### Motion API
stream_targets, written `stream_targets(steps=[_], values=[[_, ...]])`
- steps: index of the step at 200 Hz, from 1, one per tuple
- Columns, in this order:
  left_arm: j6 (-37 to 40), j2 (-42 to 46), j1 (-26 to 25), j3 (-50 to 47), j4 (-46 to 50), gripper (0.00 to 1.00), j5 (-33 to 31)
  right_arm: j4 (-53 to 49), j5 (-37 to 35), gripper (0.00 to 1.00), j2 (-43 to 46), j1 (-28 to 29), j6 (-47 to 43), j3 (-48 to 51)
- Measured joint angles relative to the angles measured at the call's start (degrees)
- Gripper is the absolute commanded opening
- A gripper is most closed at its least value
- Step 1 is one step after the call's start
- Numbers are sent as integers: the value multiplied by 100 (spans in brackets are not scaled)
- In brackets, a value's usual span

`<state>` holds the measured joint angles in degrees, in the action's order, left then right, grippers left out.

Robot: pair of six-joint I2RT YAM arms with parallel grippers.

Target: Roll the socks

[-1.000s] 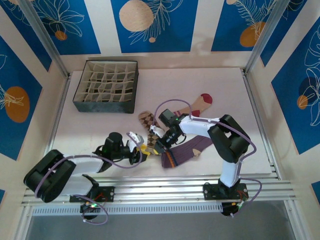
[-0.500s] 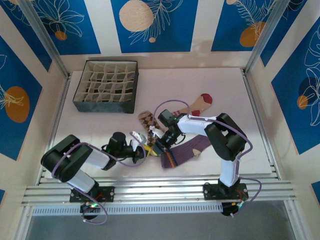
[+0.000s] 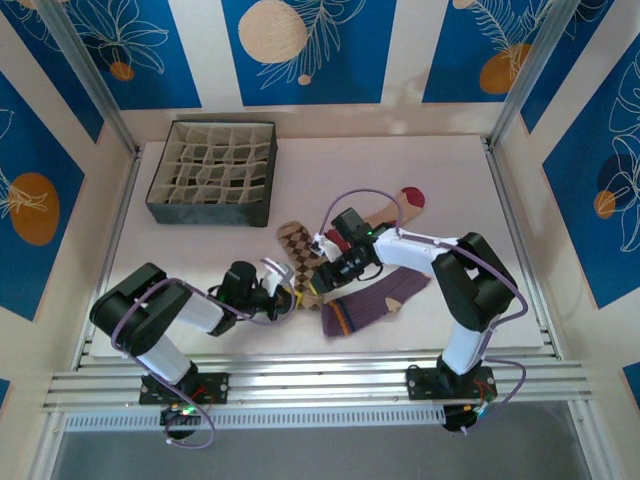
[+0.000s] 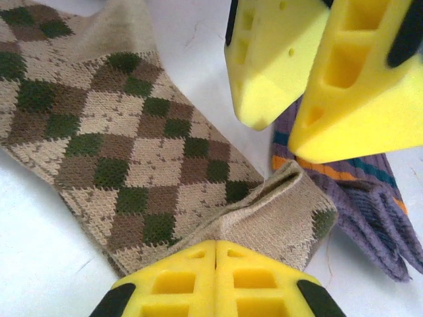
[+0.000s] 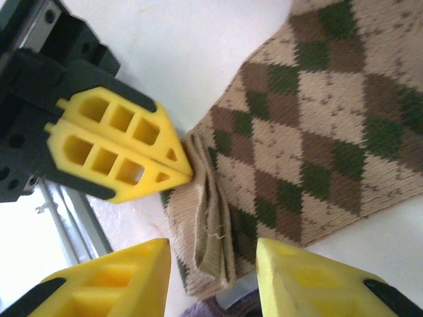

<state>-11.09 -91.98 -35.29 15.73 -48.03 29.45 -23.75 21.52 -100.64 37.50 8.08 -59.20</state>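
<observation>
Left jaws, since a second ago: they were parted and are now pressed together. The left arm (image 3: 170, 315) has drawn its elbow in nearer the counter (image 3: 200, 262).
Right jaws, since a second ago: they were closed at the sock's cuff and now stand parted, pulled back a little toward the far side.
Left jaws now: closed tight, pinching the folded cuff edge of the checkered sock (image 4: 132, 145). In the right wrist view their yellow fingers (image 5: 125, 148) lie flush together, tips against the fold.
Right jaws now: open and holding nothing. Their fingers (image 5: 112, 284) stand apart, one on either side of the bunched cuff. Whether they touch the fabric cannot be told.
Jaws to each other: they face tip to tip across the cuff, close but apart.
Checkered sock: it lies flat at the front middle of the counter, toe end toward the box and cuff toward the near edge. The cuff is doubled into one short fold; the rest is unrolled.
Purple sock (image 3: 375, 298): it lies flat just right of the checkered cuff, below the right arm (image 3: 460, 275), and its striped end meets that cuff.
Cream sock (image 3: 395, 208): it lies farther back on the right with its red toe pointing away, partly behind the right arm.
Box (image 3: 205, 212): a dark, grid-divided box at the far left, well apart from the socks.
</observation>
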Motion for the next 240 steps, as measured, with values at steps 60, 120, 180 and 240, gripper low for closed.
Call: stream_targets(steps=[60,120,180,240], values=[[-46,315,0,378,1082,0,-485,-28,-754,36,-487,376,437,-208],[63,570,0,448,1561,18,-706,-275,-1086,27,-664,439,629,-507],[1342,2120,0,446,2343,30,-680,-542,-1078,25,-767,345,638,-667],[2802,2715,-9,385,2476,39,-339,-695,-1027,24,-772,184,640,-682]])
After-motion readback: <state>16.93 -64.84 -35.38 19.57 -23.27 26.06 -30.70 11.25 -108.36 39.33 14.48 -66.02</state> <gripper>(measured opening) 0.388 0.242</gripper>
